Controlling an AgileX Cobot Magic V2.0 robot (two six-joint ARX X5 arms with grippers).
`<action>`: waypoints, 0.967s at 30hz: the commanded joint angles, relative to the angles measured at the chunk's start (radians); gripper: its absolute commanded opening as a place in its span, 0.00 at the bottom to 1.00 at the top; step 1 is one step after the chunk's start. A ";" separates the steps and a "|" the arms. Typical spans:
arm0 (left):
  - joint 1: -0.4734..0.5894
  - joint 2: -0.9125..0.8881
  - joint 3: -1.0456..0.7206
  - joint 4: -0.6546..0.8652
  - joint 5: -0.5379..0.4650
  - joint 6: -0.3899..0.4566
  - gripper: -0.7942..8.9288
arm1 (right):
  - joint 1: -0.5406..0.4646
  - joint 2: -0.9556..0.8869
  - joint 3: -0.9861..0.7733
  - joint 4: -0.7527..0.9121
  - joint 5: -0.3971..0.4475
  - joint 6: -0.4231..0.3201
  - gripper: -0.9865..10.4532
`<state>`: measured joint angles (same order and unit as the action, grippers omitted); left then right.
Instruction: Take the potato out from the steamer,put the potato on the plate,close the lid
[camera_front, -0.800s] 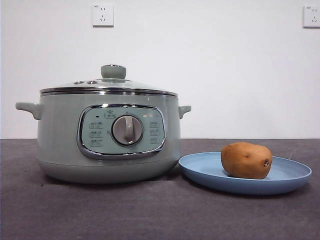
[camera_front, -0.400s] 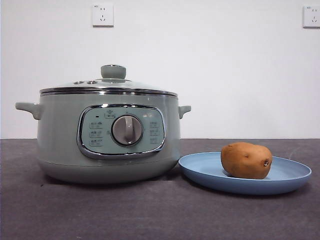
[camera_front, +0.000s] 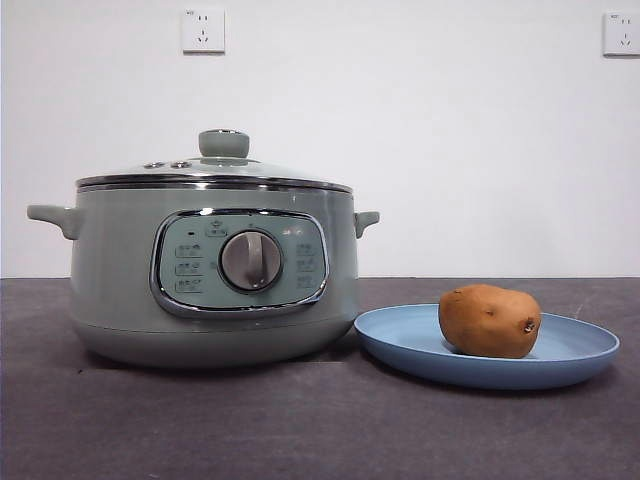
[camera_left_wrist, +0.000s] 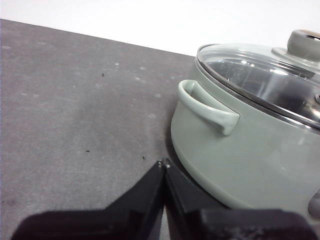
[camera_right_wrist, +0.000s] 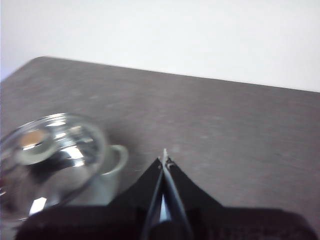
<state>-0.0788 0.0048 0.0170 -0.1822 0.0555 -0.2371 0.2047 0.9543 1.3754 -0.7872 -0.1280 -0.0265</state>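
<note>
The pale green steamer (camera_front: 210, 270) stands on the dark table at the left, with its glass lid (camera_front: 215, 170) resting closed on top. The brown potato (camera_front: 489, 320) lies on the light-blue plate (camera_front: 400, 340) to the right of the steamer. Neither gripper shows in the front view. My left gripper (camera_left_wrist: 164, 162) is shut and empty, beside the steamer's side handle (camera_left_wrist: 207, 106), with the lid (camera_left_wrist: 260, 80) in sight. My right gripper (camera_right_wrist: 164, 159) is shut and empty, above the table near the lid (camera_right_wrist: 50, 155) and the other handle (camera_right_wrist: 116, 160). The potato is out of both wrist views, but a bit of the plate shows between my right gripper's fingers.
Two wall sockets (camera_front: 203, 30) sit high on the white wall behind. The dark grey table (camera_front: 300, 430) runs across the front, with bare surface on the far side of each handle in the wrist views.
The whole front view shifts a few pixels left; the steamer, lid, plate and potato keep their places relative to each other.
</note>
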 joint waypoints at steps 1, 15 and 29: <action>0.002 -0.003 -0.013 0.001 -0.002 -0.003 0.08 | -0.057 -0.010 -0.079 -0.004 -0.001 -0.015 0.09; 0.002 -0.003 -0.013 0.001 -0.002 -0.003 0.08 | -0.239 -0.390 -0.948 0.561 0.003 0.087 0.09; 0.002 -0.003 -0.013 0.001 -0.002 -0.003 0.08 | -0.276 -0.761 -1.357 0.661 0.008 0.212 0.09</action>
<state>-0.0788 0.0048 0.0170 -0.1822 0.0555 -0.2371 -0.0715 0.1955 0.0284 -0.1341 -0.1268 0.1555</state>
